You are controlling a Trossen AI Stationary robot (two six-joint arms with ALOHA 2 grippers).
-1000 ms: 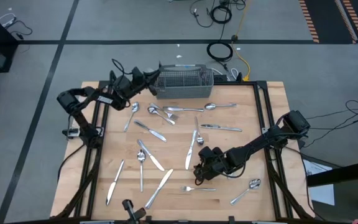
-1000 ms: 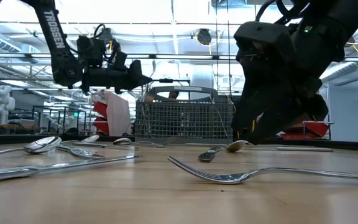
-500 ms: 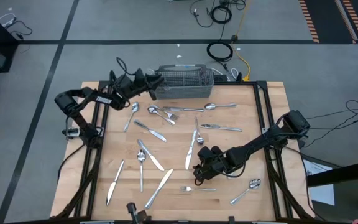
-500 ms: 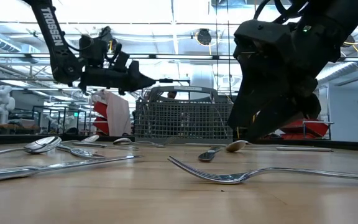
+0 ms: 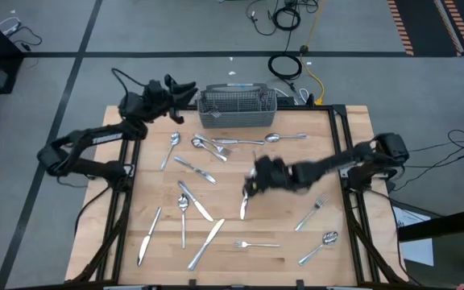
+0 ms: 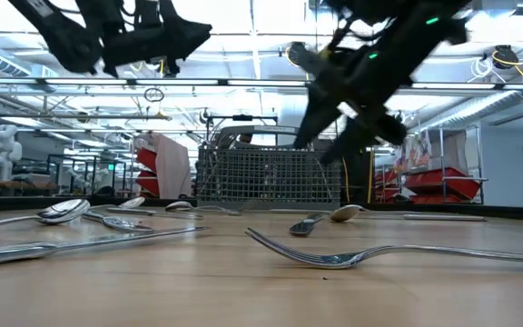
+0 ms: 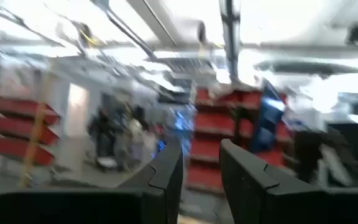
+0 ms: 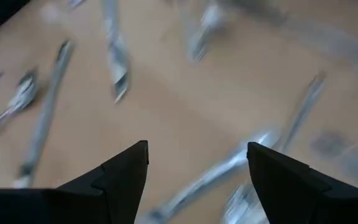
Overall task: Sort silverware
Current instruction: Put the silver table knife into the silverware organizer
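Grey tiled floor with coiled black cables, red storage shelving under bright ceiling lights.

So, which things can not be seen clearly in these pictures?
- Inside of the grey wire-mesh rectangular basket: too small in the high view; the mesh wall hides it in the low view.
- Shiny metal silverware in the right wrist view: blurred, so fork, spoon or knife is unclear.
- Left wrist view: only a blurred room beyond the left gripper; no table.
- Right gripper, high view: too small to show any load.
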